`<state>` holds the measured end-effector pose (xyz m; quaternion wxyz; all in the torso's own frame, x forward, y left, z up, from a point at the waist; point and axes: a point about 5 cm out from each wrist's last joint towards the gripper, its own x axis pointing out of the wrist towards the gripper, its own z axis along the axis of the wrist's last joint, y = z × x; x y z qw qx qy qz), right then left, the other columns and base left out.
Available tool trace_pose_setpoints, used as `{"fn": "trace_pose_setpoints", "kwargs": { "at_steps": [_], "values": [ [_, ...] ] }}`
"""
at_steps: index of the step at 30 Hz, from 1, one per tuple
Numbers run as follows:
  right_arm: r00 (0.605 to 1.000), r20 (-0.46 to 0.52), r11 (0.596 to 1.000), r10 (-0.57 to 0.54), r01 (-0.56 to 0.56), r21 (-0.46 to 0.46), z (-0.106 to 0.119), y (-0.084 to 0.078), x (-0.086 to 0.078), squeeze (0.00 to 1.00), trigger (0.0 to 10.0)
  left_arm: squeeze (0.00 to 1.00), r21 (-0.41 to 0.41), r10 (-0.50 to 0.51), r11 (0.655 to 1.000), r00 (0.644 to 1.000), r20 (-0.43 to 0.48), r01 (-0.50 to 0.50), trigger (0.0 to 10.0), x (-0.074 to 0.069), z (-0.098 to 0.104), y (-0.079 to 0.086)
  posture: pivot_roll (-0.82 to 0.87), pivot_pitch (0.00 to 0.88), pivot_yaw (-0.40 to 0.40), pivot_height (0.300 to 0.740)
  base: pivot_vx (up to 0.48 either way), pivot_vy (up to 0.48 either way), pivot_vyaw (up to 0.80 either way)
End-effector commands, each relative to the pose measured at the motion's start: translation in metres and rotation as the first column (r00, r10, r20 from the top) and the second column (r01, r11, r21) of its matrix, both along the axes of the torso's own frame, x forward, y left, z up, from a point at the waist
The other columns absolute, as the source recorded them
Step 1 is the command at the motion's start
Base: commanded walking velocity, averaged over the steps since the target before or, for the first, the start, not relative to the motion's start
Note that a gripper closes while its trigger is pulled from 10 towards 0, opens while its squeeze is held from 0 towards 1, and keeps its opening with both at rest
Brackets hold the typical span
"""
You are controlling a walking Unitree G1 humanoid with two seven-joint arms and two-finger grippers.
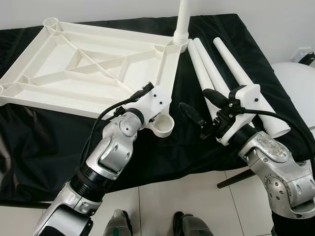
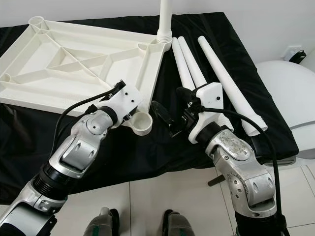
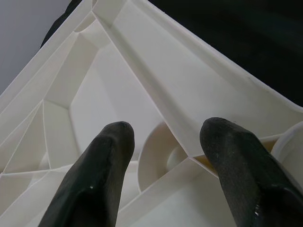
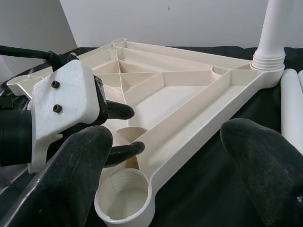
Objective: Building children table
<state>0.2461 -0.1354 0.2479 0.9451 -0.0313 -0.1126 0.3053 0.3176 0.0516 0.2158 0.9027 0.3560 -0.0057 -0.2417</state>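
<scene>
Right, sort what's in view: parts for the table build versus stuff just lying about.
For the build:
- white tabletop, lying underside up
- one leg already standing in its far corner socket
- three loose legs beside it
- empty near corner socket, by the left gripper

Just lying about:
- black cloth under everything
- white seat on the right

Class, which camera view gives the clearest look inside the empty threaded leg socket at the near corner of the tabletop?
The right wrist view: the socket faces the lens, its inner threads visible. Both eye views show it small, beside the left gripper. The left wrist view catches just a sliver of its rim.
</scene>
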Motion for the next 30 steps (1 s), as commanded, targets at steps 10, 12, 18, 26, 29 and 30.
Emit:
{"fn": "trace_pose_setpoints", "kwargs": {
  "at_steps": [10,12,18,26,29,30],
  "values": [
    [1.000,0.022,1.000,-0.009,0.009,0.014,0.001,0.000,-0.002,0.00,10.0,0.00,0.048,-0.024,0.998,0.996,-0.090,0.028,10.0,0.001,-0.017,0.002,-0.03,0.238,0.025,0.740,0.000,0.000,0.00],
    [0.999,0.028,1.000,-0.024,0.023,0.017,0.001,-0.001,0.000,0.00,10.0,0.00,0.025,-0.017,0.999,0.996,-0.092,0.019,10.0,0.002,-0.013,0.011,-0.02,0.237,0.021,0.740,0.000,0.000,0.00],
    [0.997,0.049,0.998,-0.064,0.062,0.033,0.003,-0.003,0.008,0.00,10.0,0.00,-0.035,0.013,0.999,0.999,-0.043,-0.015,10.0,0.007,0.002,0.024,-0.01,0.230,0.006,0.740,0.000,0.000,0.00],
    [0.992,0.052,0.991,-0.117,0.113,0.072,0.006,-0.005,0.020,0.00,10.0,0.00,-0.135,0.055,0.990,0.997,0.046,-0.049,10.0,0.010,0.023,0.037,0.00,0.220,-0.007,0.740,0.000,0.000,0.00],
    [0.976,0.061,0.972,-0.209,0.200,0.120,0.012,-0.009,0.036,0.00,10.0,0.00,-0.291,0.142,0.951,0.984,0.111,-0.104,10.0,0.012,0.045,0.056,0.01,0.206,-0.021,0.740,0.000,0.000,0.00],
    [0.966,0.065,0.961,-0.250,0.240,0.138,0.015,-0.012,0.043,0.00,10.0,0.00,-0.349,0.167,0.930,0.977,0.130,-0.112,10.0,0.011,0.052,0.062,0.02,0.201,-0.025,0.740,0.000,0.000,0.00]
  ]
}}
